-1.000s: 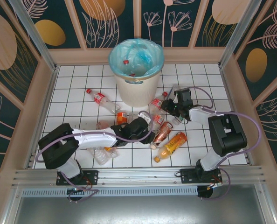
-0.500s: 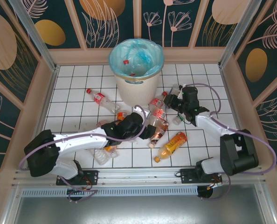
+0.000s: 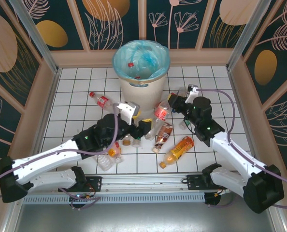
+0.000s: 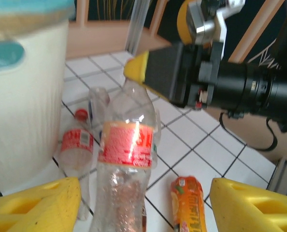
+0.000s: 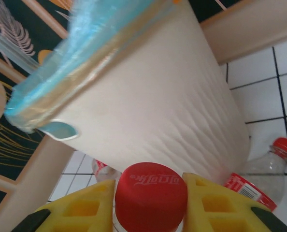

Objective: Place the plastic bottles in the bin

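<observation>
Cream bin point(image 3: 142, 95), red-capped bottle point(image 3: 131, 64) inside

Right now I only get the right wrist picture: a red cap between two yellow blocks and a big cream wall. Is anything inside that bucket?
Observer: Yes. From above, the bin has a red-capped bottle lying in its blue-green bag.
Operator: What is the other arm up to?
Observer: The left tool is open, pads wide apart, facing the red-labelled bottle that your right tool grips by the cap.
Operator: Is there much left to tidy?
Observer: Several bottles lie on the tiles, among them an orange bottle near the right arm.
</observation>
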